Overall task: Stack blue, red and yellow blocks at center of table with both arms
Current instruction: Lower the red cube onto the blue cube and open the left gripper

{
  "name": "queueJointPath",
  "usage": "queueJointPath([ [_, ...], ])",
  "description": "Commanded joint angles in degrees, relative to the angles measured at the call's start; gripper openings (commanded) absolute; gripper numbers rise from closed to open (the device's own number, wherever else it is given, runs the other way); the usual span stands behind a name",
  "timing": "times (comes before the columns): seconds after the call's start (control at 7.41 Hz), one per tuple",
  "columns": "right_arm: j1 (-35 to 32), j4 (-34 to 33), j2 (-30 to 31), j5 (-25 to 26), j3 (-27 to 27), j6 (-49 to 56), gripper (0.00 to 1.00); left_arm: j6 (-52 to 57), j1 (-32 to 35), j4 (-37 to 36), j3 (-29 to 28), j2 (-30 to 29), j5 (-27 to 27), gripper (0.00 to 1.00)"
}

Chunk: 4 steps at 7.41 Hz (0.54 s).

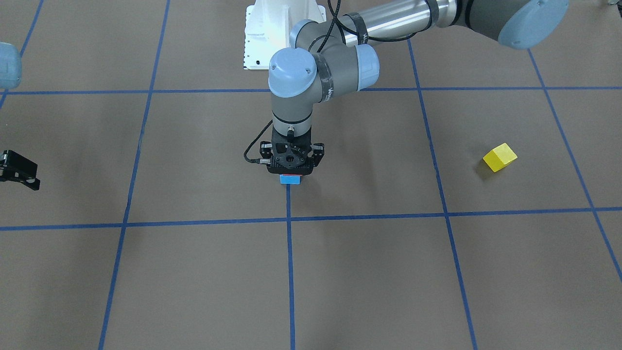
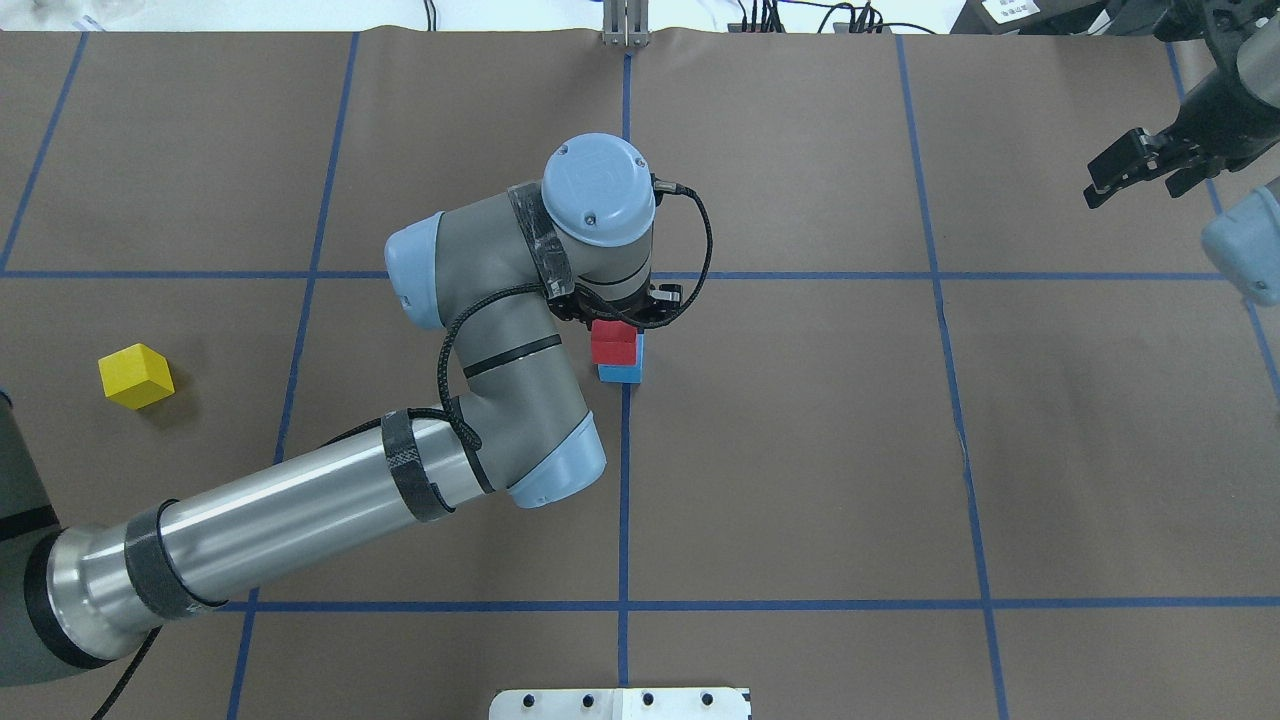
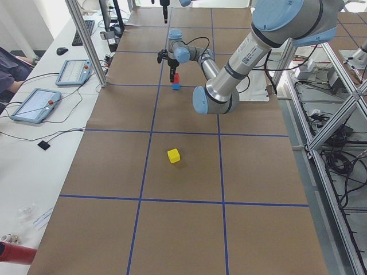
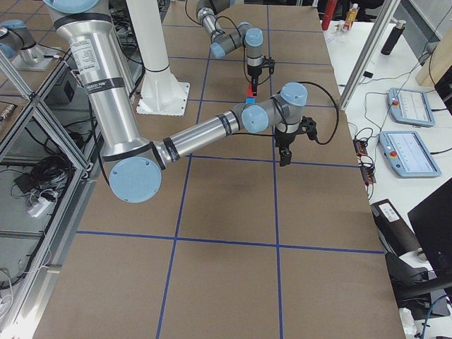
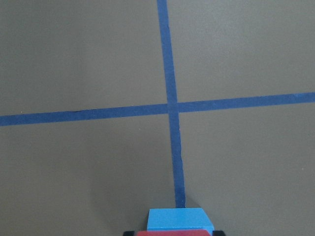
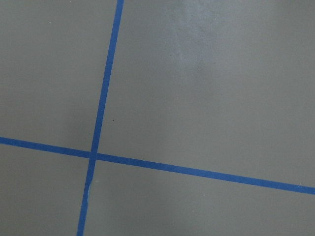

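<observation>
A red block (image 2: 613,343) sits on a blue block (image 2: 620,373) near the table's center, on a blue tape line. My left gripper (image 2: 622,318) stands straight over the stack, its fingers shut on the red block. In the left wrist view the blue block (image 5: 180,220) and the red block's top edge (image 5: 172,232) show at the bottom, between the fingertips. In the front view only a thin strip of red (image 1: 290,174) shows above the blue block (image 1: 290,179), under the left gripper (image 1: 290,171). The yellow block (image 2: 135,376) lies alone far out on my left side (image 1: 499,157). My right gripper (image 2: 1135,188) hangs open and empty at the far right edge (image 1: 35,178).
Blue tape lines divide the brown table into squares. The white robot base (image 1: 272,34) stands at the table's near edge. The left arm's elbow and forearm (image 2: 480,400) lie to one side of the space between the stack and the yellow block. Tablets (image 3: 34,103) lie on a side bench.
</observation>
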<state>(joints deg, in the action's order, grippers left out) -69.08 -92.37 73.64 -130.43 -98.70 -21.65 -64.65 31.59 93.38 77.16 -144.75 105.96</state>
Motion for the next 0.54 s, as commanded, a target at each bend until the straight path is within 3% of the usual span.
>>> queueJointPath([
  [0.0, 0.0, 0.0, 0.1, 0.0, 0.0, -0.05, 0.99, -1.53, -0.21, 0.14, 0.1, -0.09, 0.48, 1.0],
  [0.4, 0.0, 0.0, 0.1, 0.0, 0.0, 0.03, 0.99, -1.45, 0.22, -0.64, 0.88, -0.27, 2.3, 1.0],
])
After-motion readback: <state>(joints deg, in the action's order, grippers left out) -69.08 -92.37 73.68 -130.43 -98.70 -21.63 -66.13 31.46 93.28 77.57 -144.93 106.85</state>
